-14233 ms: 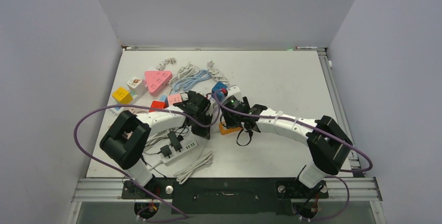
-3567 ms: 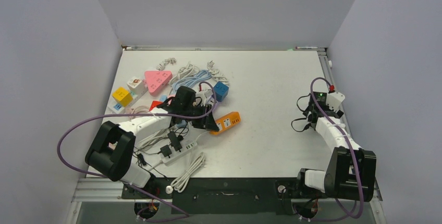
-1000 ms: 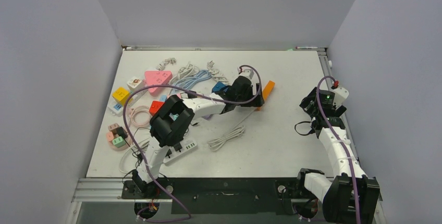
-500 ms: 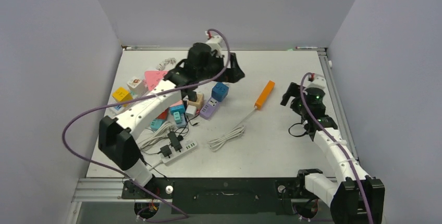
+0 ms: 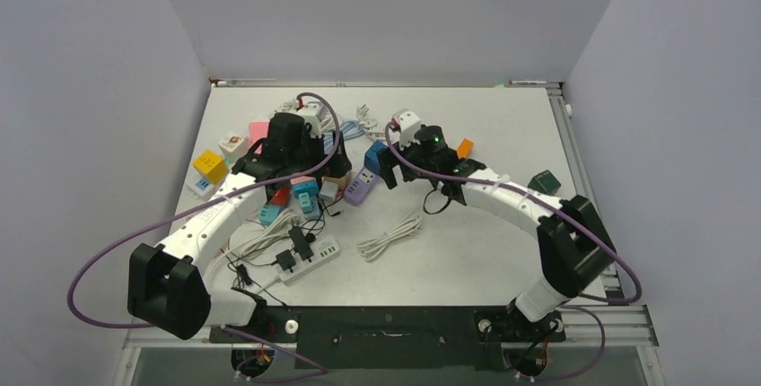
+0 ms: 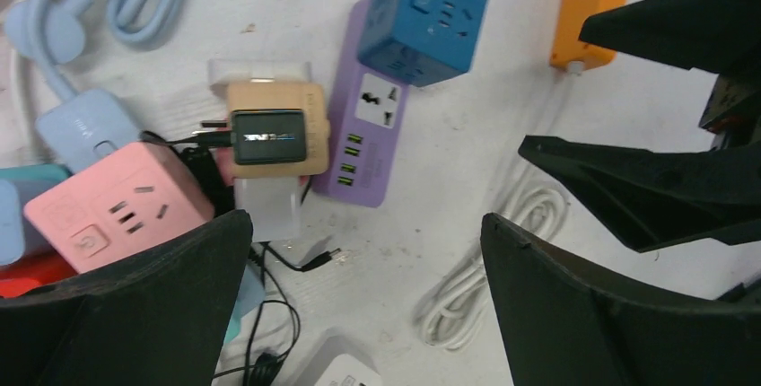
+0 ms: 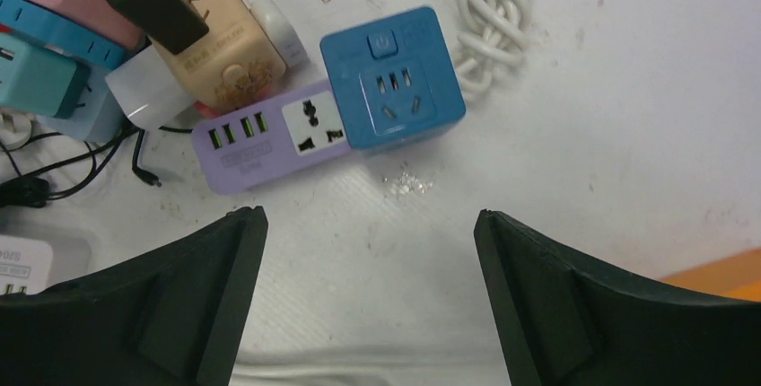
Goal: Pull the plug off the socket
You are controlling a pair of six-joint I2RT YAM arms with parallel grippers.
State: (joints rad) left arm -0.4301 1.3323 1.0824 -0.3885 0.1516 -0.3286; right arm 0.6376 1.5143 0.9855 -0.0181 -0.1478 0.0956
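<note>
1. two arms reach over the bench, and both sets of fingers hang above one cluster of sockets left of centre in the top view.
2. the left fingers are spread wide and grasp nothing. the right fingers are just as wide and empty.
3. counted in the left wrist view: one blue cube, one purple strip with four usb ports, one tan cube, one pink cube, one orange strip, one white cord coil.
4. one plug sits in the tan cube. it is black and square with rounded corners, its glossy face catches light, and thin dark leads run off at its left.
5. the plug lies left of centre in the left wrist view, above the gap between the fingers. in the right wrist view it juts from the cube at the upper left.
6. the tan cube touches the purple strip's left side, and the blue cube sits at the strip's upper end.
7. a white strip, lower left of centre in the top view, carries two more black plugs.
</note>
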